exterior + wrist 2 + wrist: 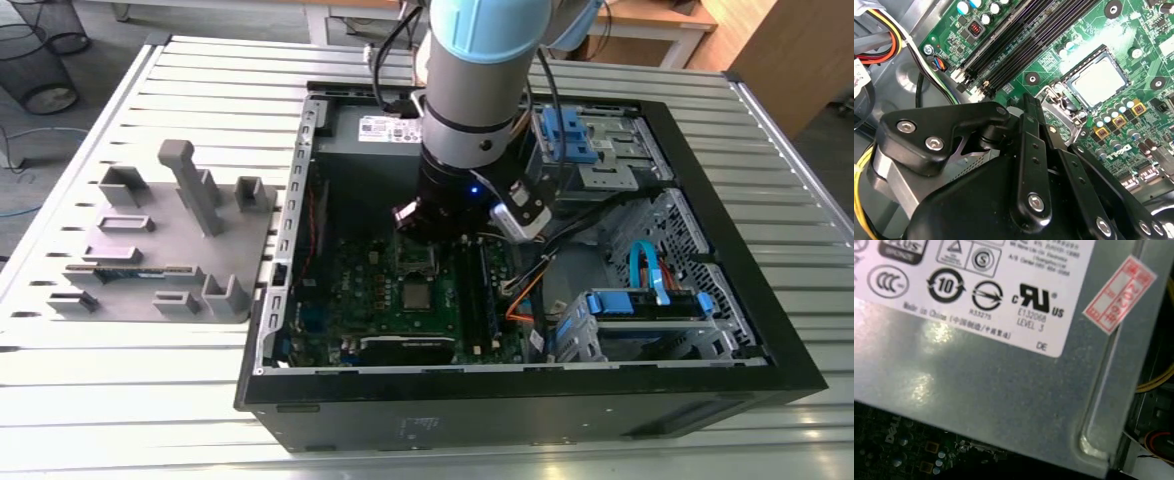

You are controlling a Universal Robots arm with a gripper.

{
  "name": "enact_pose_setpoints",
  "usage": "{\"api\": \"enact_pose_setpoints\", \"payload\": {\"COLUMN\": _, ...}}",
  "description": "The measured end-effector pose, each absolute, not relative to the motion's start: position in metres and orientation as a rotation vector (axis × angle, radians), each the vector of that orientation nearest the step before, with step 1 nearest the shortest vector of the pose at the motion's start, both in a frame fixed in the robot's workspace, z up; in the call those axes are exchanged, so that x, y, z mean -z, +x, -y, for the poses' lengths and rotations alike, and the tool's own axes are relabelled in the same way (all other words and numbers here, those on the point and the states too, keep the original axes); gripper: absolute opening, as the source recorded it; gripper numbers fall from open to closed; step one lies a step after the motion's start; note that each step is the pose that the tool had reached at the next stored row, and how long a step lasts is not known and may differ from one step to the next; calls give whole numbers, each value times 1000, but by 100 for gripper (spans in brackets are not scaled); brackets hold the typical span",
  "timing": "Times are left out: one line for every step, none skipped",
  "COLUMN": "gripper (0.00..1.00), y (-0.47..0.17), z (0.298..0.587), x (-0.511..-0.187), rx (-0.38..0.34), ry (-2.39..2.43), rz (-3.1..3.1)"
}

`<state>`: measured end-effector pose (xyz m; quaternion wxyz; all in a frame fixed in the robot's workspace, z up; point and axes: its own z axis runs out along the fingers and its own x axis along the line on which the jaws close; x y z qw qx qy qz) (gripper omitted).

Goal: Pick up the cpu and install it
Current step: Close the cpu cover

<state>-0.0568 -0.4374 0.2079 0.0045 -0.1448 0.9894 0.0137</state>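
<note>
Dull silver, small and square, the cpu seated flat in its socket on the green motherboard, apart from the pincer hanging above the board. Around it, an open black computer case on a slatted metal counter, nearer the counter's edge at the exterior view's right, a grey fixture block by the opposite edge. The pincer stands shut, nothing in it.
</note>
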Motion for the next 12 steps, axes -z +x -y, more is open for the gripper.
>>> {"api": "enact_pose_setpoints", "payload": {"gripper": 11, "y": -57, "z": 437, "x": -209, "rx": -43, "ry": -453, "rz": -3099}}
{"api": "enact_pose_setpoints", "payload": {"gripper": 11, "y": -57, "z": 437, "x": -210, "rx": -43, "ry": -453, "rz": -3099}}
{"api": "enact_pose_setpoints", "payload": {"gripper": 11, "y": -57, "z": 437, "x": -210, "rx": -43, "ry": -453, "rz": -3099}}
{"api": "enact_pose_setpoints", "payload": {"gripper": 11, "y": -57, "z": 437, "x": -211, "rx": -43, "ry": -453, "rz": -3099}}
{"api": "enact_pose_setpoints", "payload": {"gripper": 11, "y": -57, "z": 437, "x": -211, "rx": -43, "ry": -454, "rz": -3099}}
{"api": "enact_pose_setpoints", "payload": {"gripper": 11, "y": -57, "z": 437, "x": -211, "rx": -43, "ry": -453, "rz": -3099}}
{"api": "enact_pose_setpoints", "payload": {"gripper": 11, "y": -57, "z": 437, "x": -211, "rx": -43, "ry": -453, "rz": -3099}}
{"api": "enact_pose_setpoints", "payload": {"gripper": 11, "y": -57, "z": 437, "x": -211, "rx": -43, "ry": -453, "rz": -3099}}
{"api": "enact_pose_setpoints", "payload": {"gripper": 11, "y": -57, "z": 437, "x": -212, "rx": -43, "ry": -453, "rz": -3099}}
{"api": "enact_pose_setpoints", "payload": {"gripper": 11, "y": -57, "z": 437, "x": -212, "rx": -43, "ry": -453, "rz": -3099}}
{"api": "enact_pose_setpoints", "payload": {"gripper": 11, "y": -57, "z": 437, "x": -212, "rx": -43, "ry": -454, "rz": -3099}}
{"api": "enact_pose_setpoints", "payload": {"gripper": 11, "y": -57, "z": 437, "x": -213, "rx": -42, "ry": -454, "rz": -3100}}
